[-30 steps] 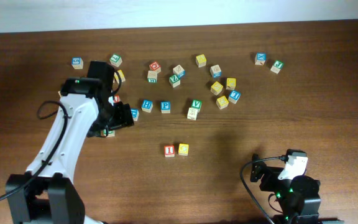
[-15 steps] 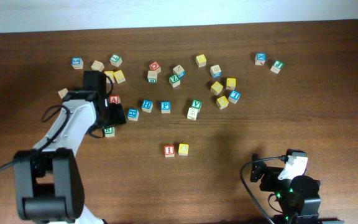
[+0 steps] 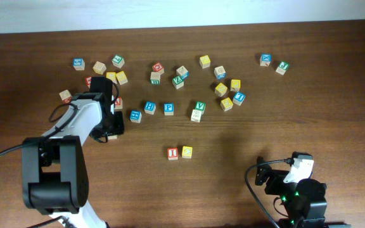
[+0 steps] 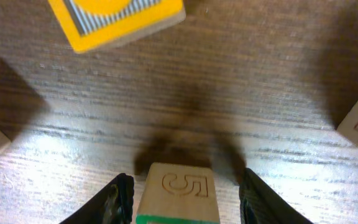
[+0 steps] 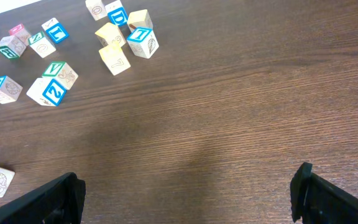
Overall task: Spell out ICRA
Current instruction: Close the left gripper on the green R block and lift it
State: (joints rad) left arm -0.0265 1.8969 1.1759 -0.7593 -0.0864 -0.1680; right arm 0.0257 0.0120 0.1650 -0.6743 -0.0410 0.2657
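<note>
since the earlier overhead frames the left gripper (image 3: 112, 121) is drawn back leftward and slightly down, and it is now placed at the left-centre of the frame. in the left wrist view its jaws are held apart. a wooden block (image 4: 178, 190), marked with a 5-like figure and edged in green, is seated between them at bottom centre. the left finger is seen just beside the block and the right finger with a gap, so nothing is clamped. a yellow-framed block (image 4: 114, 18) is seen ahead at the top of that view. whether the bracketed block carries a needed letter on another face cannot be told.

at lower centre of the overhead frame a red block (image 3: 172, 152) and a yellow block (image 3: 187, 152) are set with a small gap in a row, and they are judged to be the first two letters. the open slot is judged to lie just right of the yellow one. any block taken must therefore be carried down and to the right from the left gripper, which is much nearer to the loose blocks (image 3: 201, 88).

at lower right the right gripper (image 5: 188, 205) is parked with its fingers spread wide, well apart from every block.
</note>
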